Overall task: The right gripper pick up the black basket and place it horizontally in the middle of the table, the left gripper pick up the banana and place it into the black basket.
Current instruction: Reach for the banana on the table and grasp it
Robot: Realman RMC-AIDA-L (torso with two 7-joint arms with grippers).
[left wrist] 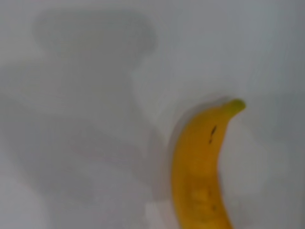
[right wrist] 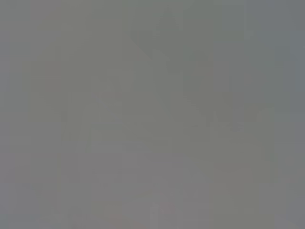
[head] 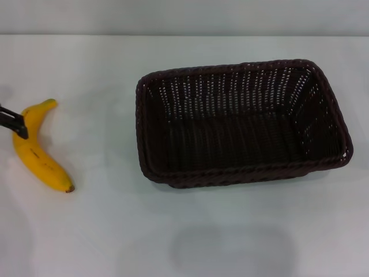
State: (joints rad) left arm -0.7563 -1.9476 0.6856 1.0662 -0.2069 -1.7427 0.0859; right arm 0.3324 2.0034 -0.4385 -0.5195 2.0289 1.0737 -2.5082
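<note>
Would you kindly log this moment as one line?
dark woven wicker basket: mid-table, empty | yellow curved banana: on table | left gripper: at banana | right gripper: unseen

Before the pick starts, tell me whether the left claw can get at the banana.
Probably yes. The left claw is already at the banana on the table, with nothing lying between them.

Yellow banana (head: 39, 149) lies well left of empty black basket (head: 242, 121).

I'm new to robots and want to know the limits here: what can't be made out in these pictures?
- Left gripper: cut off by the head view's left edge; it is not gripping the banana.
- Right gripper: in no view; the right wrist view shows only blank grey.
- Banana's dark tip: cut off in the left wrist view.
</note>
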